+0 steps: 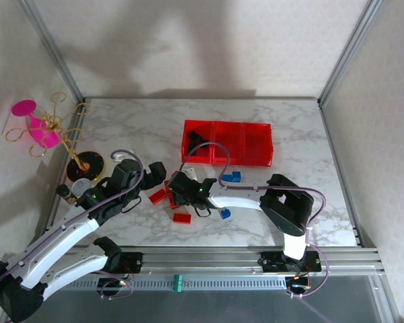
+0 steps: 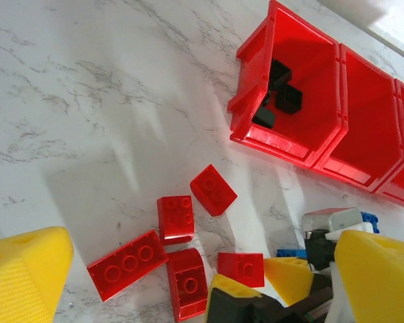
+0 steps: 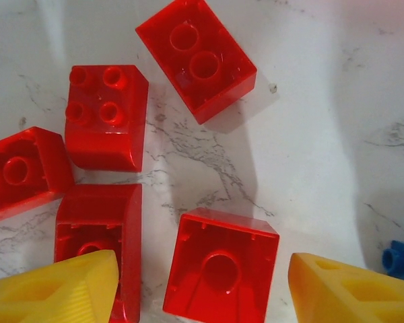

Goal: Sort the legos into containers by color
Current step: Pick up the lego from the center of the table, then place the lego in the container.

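Legos [image 3: 221, 269], red ones, sit between the wide-spread fingers of the right gripper [image 3: 200, 293]. The left gripper [image 2: 202, 282] gapes too, containers [image 2: 250, 91] at its two o'clock.

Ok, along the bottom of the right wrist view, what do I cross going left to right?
One yellow fingertip → upside-down red brick → second yellow fingertip → blue brick at the right edge.

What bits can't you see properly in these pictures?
1. Top view: some red legos are partly hidden under the right arm.
2. Left wrist view: the containers run off the right edge, hiding what's inside the last one.
3. Right wrist view: a blue lego is cut by the right edge.
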